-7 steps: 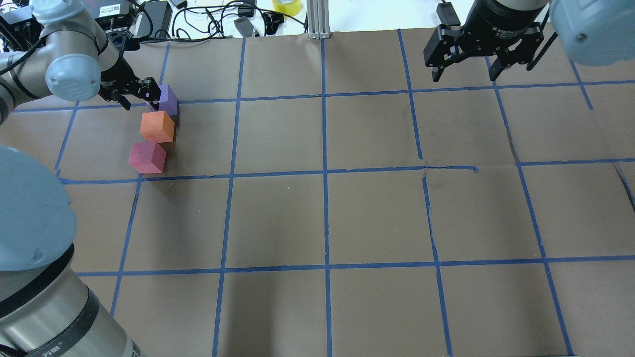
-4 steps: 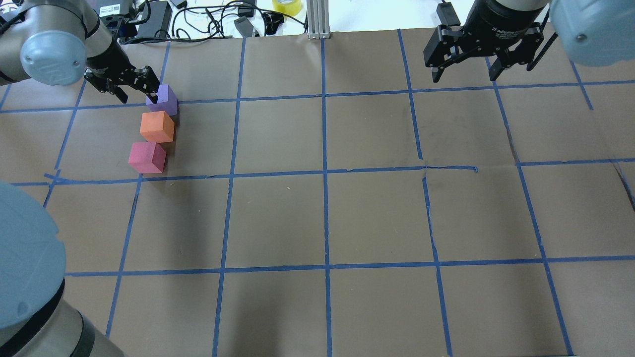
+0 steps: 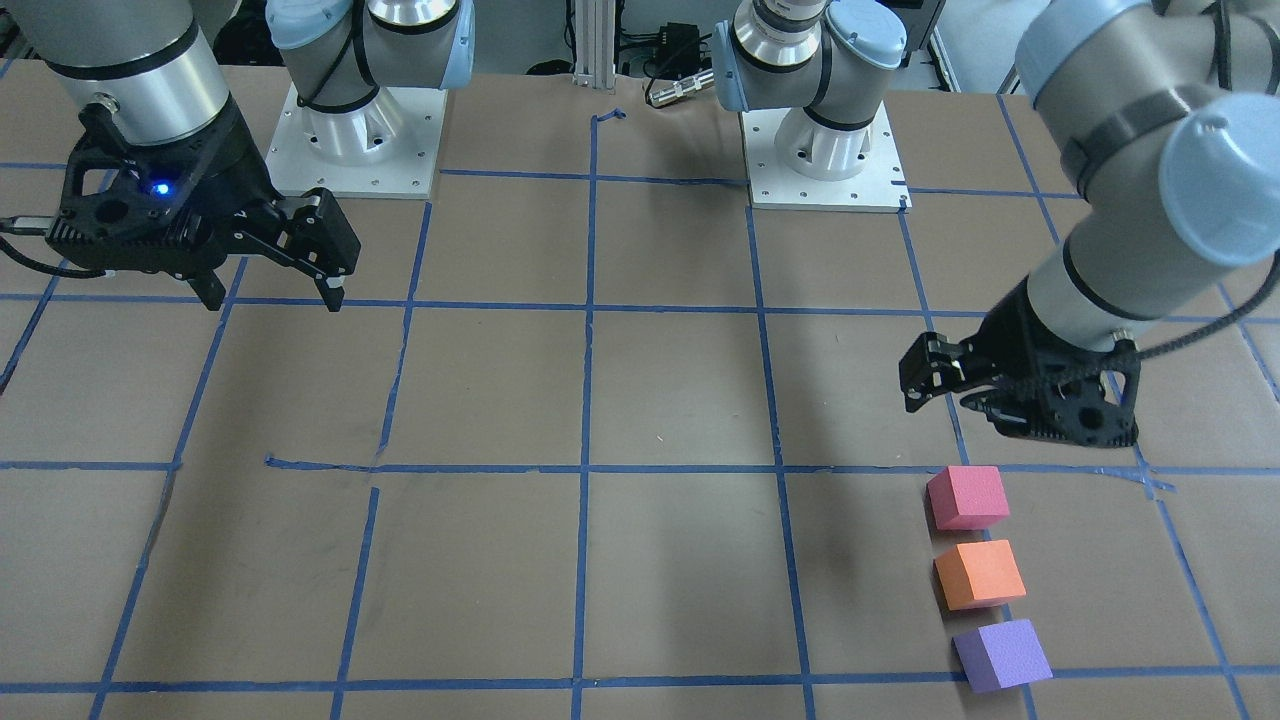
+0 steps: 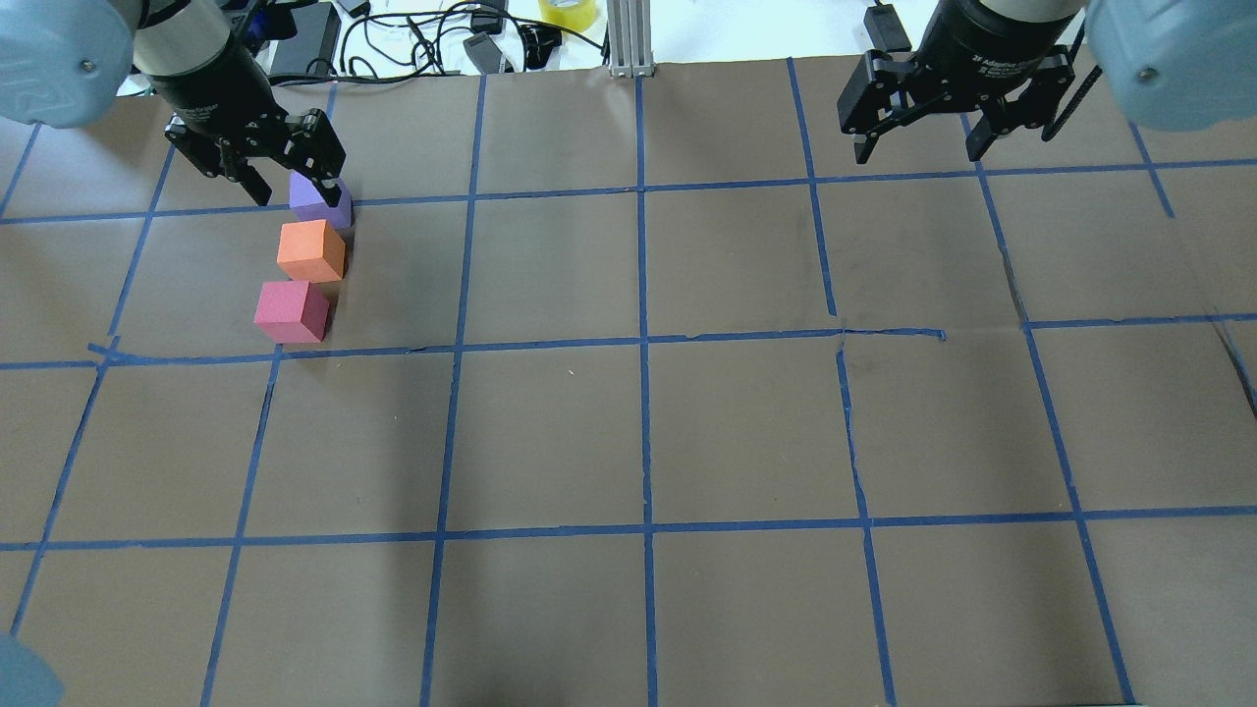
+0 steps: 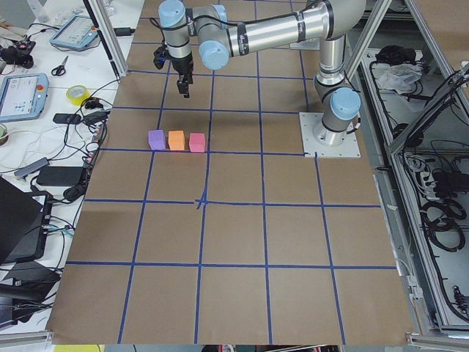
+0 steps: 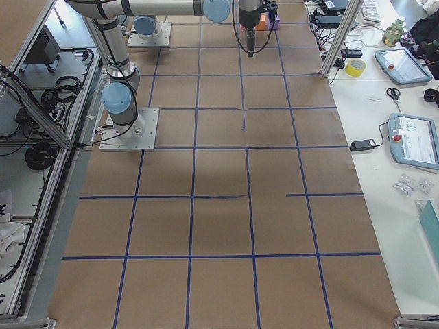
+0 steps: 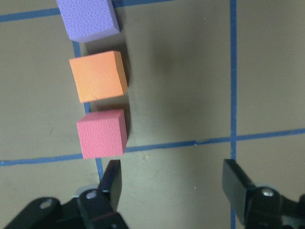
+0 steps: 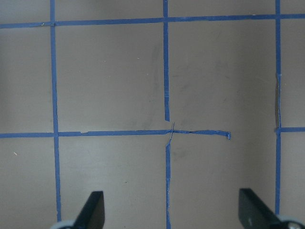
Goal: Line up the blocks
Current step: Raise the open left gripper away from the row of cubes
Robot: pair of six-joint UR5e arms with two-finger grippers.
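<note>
Three blocks lie in a straight, close row on the brown paper at my left: purple, orange, pinkish-red. They also show in the front view as pinkish-red, orange and purple, and in the left wrist view. My left gripper is open and empty. It hangs above the table, on my side of the pinkish-red block. My right gripper is open and empty, raised far off at my right.
Blue tape lines grid the paper. Cables, power bricks and a yellow tape roll lie past the far edge beside an aluminium post. The two arm bases stand at my side of the table.
My left gripper has drawn away from the purple block and risen, still open. The blocks have not moved. The right arm has stayed still.
</note>
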